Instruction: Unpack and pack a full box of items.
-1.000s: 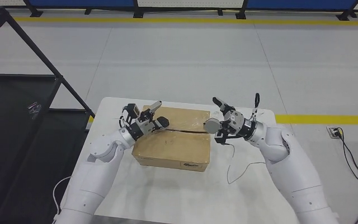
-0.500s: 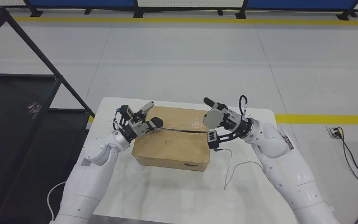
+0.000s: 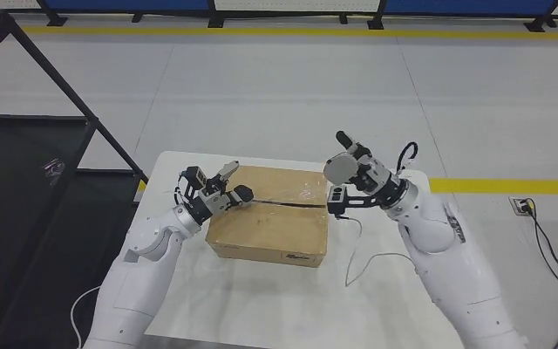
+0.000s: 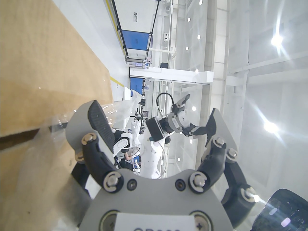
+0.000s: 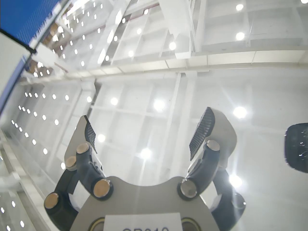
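A closed brown cardboard box (image 3: 270,222) sits in the middle of the white table (image 3: 261,297), with a dark seam and clear tape (image 4: 115,108) running along its top. My left gripper (image 3: 237,181) hovers open at the box's left top edge, by the seam's end; in the left wrist view the left gripper (image 4: 154,123) has one finger close to the cardboard (image 4: 36,61) and nothing between the fingers. My right gripper (image 3: 342,153) is raised above the box's right end, tilted upward and open. In its own wrist view the right gripper (image 5: 149,131) faces the ceiling, holding nothing.
A thin white cable (image 3: 356,253) dangles from the right arm onto the table beside the box. A black metal frame (image 3: 78,105) and a dark panel stand to the left of the table. The table's front half (image 3: 279,323) is bare.
The right gripper has lifted off the box's right end and swung upward and to the right. The left gripper stayed near the box's left top edge, shifting only slightly.
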Robot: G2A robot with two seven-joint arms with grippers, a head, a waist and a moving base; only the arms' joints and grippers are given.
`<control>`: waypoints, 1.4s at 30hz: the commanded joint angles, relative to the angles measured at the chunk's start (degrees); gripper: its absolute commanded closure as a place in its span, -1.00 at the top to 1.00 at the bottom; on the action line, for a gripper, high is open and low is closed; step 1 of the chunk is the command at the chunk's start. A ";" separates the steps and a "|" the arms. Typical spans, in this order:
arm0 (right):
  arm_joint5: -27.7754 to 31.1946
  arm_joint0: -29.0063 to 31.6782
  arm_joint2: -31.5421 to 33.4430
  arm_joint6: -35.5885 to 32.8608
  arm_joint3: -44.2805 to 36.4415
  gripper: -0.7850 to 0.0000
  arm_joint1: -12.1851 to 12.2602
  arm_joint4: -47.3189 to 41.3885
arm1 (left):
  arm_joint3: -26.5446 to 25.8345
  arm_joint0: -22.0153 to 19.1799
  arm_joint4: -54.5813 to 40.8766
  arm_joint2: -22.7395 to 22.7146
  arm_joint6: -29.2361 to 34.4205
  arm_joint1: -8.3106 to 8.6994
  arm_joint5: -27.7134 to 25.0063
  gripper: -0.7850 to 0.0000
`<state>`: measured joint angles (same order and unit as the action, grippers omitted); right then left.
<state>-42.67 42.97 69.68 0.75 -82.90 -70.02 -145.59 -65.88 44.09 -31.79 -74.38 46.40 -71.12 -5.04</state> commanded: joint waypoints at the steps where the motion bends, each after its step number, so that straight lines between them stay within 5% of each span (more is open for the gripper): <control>1: 6.02 3.10 -0.06 -14.04 -3.78 1.00 0.09 34.52 | -0.19 0.05 0.05 0.01 -0.04 0.02 0.12 1.00; 6: 23.02 7.12 -1.60 -20.60 -7.03 1.00 -0.04 55.04 | -0.75 0.20 0.19 0.13 -0.30 0.05 0.26 1.00; 19: 23.21 7.42 -1.97 -20.86 -7.54 1.00 -0.05 56.29 | -1.22 1.63 -1.63 -1.45 -1.46 0.30 -0.43 1.00; 24: 24.40 5.72 -3.52 -24.64 -10.50 1.00 0.59 75.15 | -2.86 2.77 -1.79 -1.80 -1.77 0.42 -0.36 1.00; 31: 24.08 3.39 -4.98 -19.95 -12.18 1.00 1.69 102.66 | -5.11 4.67 -2.80 -3.75 -2.47 0.78 -1.42 1.00; 35: 18.05 -0.30 -6.24 -18.71 -9.10 1.00 1.51 106.39 | -6.06 5.86 -3.07 -4.67 -2.68 1.01 -1.28 1.00; 42: 17.65 -0.61 -6.17 -18.77 -8.83 1.00 1.50 106.34 | -7.22 7.35 -3.21 -5.13 -3.39 1.16 -1.40 1.00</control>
<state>-25.02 42.37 63.52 -18.03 -91.73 -68.52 -39.25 -73.04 51.35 -34.96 -79.52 43.04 -69.97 -6.49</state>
